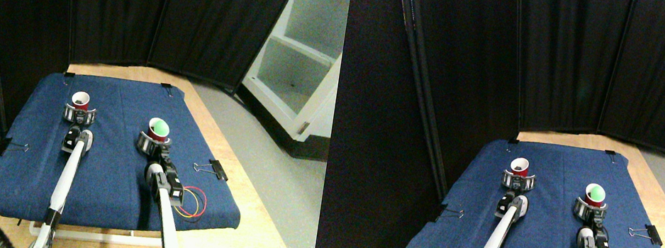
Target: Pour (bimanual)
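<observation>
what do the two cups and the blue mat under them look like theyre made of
Left cup and right cup: probably thin plastic, red outside; the left is pale inside, the right shows green. Blue mat: woven cloth, matte, denim-like, clipped at its edges.

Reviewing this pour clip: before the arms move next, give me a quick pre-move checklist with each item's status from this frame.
1. Left gripper at the left cup: ok.
2. Right gripper at the right cup: ok.
3. Green contents visible in right cup: ok.
4. Left cup upright on the blue cloth: ok.
5. Firm grasp on either cup: cannot tell.
6. Binder clip clear of the cups: ok.
</observation>
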Robot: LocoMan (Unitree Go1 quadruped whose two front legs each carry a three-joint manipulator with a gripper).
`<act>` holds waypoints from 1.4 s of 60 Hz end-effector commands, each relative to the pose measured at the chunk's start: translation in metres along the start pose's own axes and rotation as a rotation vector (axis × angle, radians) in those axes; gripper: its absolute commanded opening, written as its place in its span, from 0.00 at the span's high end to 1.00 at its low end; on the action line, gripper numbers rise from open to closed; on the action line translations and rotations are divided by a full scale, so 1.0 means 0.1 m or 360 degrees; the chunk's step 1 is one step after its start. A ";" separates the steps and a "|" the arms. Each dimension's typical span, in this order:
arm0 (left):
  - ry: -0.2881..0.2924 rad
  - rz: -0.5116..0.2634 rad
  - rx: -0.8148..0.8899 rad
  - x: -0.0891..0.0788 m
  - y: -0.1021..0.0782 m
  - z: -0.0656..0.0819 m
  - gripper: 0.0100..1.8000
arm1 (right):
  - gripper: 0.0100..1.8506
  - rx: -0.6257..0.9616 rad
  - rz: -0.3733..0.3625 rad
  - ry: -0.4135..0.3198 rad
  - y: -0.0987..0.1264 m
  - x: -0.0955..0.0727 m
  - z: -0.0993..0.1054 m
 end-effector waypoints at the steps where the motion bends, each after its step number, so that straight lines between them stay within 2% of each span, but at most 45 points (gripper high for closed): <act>1: -0.0020 0.0094 0.0030 0.07 0.10 -0.04 0.35 | 0.47 -0.0016 0.0087 -0.0007 0.06 0.05 -0.02; 9: -0.0040 0.0101 0.0045 0.06 0.11 -0.05 0.40 | 0.48 -0.0017 0.0089 -0.0008 0.06 0.05 -0.02; 13: -0.0085 0.0113 0.0034 0.06 0.11 -0.04 0.52 | 0.52 -0.0041 0.0092 -0.0022 0.06 0.04 -0.03; 14: -0.0085 0.0113 0.0034 0.06 0.11 -0.04 0.52 | 0.52 -0.0041 0.0092 -0.0022 0.06 0.04 -0.03; 16: -0.0124 0.0110 0.0034 0.05 0.11 -0.04 0.60 | 0.54 -0.0040 0.0084 -0.0042 0.06 0.04 -0.03; 18: -0.0206 0.0111 0.0047 0.04 0.10 -0.04 0.77 | 0.61 -0.0063 0.0085 -0.0064 0.06 0.03 -0.04; 19: -0.0228 0.0108 0.0044 0.04 0.10 -0.04 0.82 | 0.64 -0.0076 0.0087 -0.0082 0.06 0.03 -0.04; 21: -0.0236 0.0106 0.0050 0.04 0.10 -0.04 0.82 | 0.66 -0.0078 0.0089 -0.0087 0.06 0.03 -0.04; 24: -0.0255 0.0086 0.0084 0.05 0.10 -0.04 0.82 | 0.78 -0.0057 0.0109 -0.0134 0.07 0.03 -0.05; 27: -0.0262 0.0076 0.0098 0.06 0.09 -0.03 0.82 | 0.83 -0.0055 0.0120 -0.0177 0.08 0.01 -0.05; 35: -0.0261 0.0055 0.0124 0.05 0.07 0.01 0.82 | 0.83 -0.0075 0.0131 -0.0245 0.11 -0.02 -0.06; 45: -0.0259 0.0033 0.0135 0.00 0.02 0.03 0.82 | 0.83 -0.0099 0.0138 -0.0265 0.12 -0.06 -0.05; 60: -0.0198 0.0009 0.0121 -0.13 -0.07 0.04 0.82 | 0.83 -0.0103 0.0218 -0.0222 0.21 -0.13 -0.03; 76: -0.0158 -0.0025 0.0131 -0.21 -0.15 0.02 0.82 | 0.83 -0.0102 0.0219 -0.0229 0.27 -0.17 -0.03; 84: -0.0097 -0.0035 0.0133 -0.27 -0.24 0.03 0.82 | 0.83 -0.0203 0.0222 -0.0207 0.35 -0.20 -0.04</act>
